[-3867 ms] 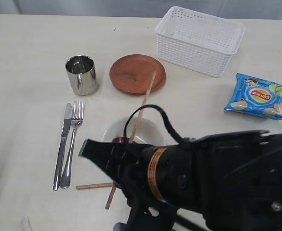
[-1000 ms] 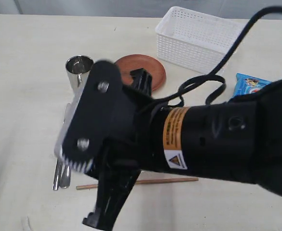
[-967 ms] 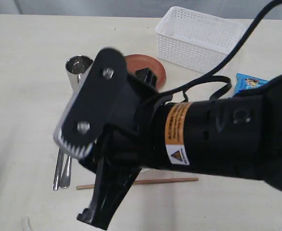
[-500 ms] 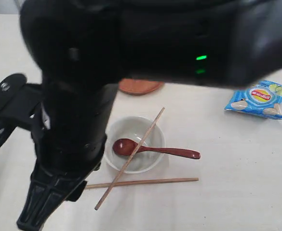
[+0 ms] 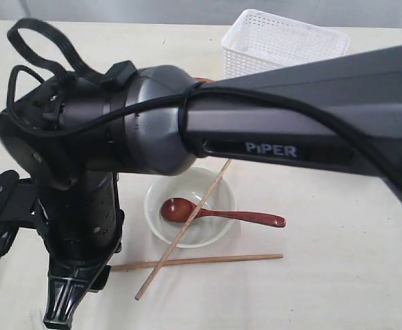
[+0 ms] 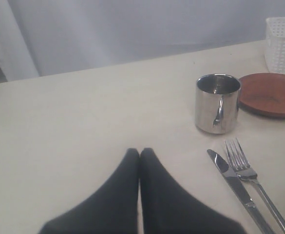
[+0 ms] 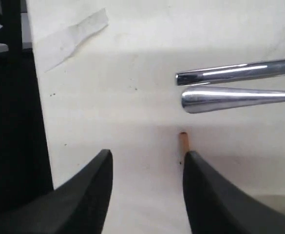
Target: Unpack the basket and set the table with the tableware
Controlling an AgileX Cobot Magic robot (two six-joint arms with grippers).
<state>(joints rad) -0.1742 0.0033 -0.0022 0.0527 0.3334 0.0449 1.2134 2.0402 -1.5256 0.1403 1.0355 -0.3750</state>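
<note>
The white bowl holds the dark red spoon. One chopstick leans across the bowl, and the other lies flat in front of it. My right gripper hangs open near the table's front left. The flat chopstick's end pokes out beside one of its fingers, with nothing between the jaws. The knife and fork handles lie just beyond. My left gripper is shut and empty, short of the steel cup, knife, fork and plate.
The white basket stands at the back right. My right arm spans the exterior view and covers the cup, plate and cutlery there. A strip of tape lies on the table by a dark frame.
My right arm has swung left and down, uncovering the bowl, spoon and chopsticks. Its jaws have opened wider. One chopstick still lies across the bowl.
</note>
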